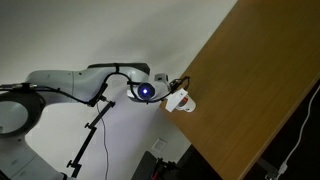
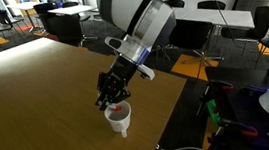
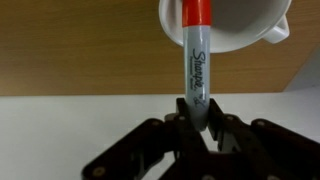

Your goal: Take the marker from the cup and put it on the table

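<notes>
Jaws clenched on the marker (image 3: 197,65) — pinching the grey barrel low down, just under the script lettering, seen plainly in the wrist view. Red end pointing away from the camera and overlapping the white cup (image 3: 235,25) at the top of that view, loop handle (image 3: 276,35) out to the right. Cannot tell from here whether the red end sits inside the cup or merely in front of it. Behind both, brown grain of the worktop (image 3: 80,50), then a pale band (image 3: 60,110) past its straight edge.

In an exterior view, arm (image 2: 134,20) slanting down from above, jaws directly over the cup (image 2: 120,121) and close to its rim. A patch of red at the cup's mouth — the marker's end (image 2: 122,108), at rim level, with a short piece of the grey barrel showing between it and the dark jaws. Cup upright on the worktop (image 2: 46,94), near the edge closest to the camera, handle turned toward that edge. Beyond the far side, office chairs (image 2: 199,38) and desks (image 2: 223,10); at lower right, dark floor with cables (image 2: 230,125).

In an exterior view with the scene turned sideways, arm (image 1: 70,82) stretching in from the left, blue glow (image 1: 147,92) at the wrist, cup (image 1: 183,103) just past the jaws at the worktop's (image 1: 250,90) edge. Marker too small to make out there. Under the arm, a black stand (image 1: 95,130).
</notes>
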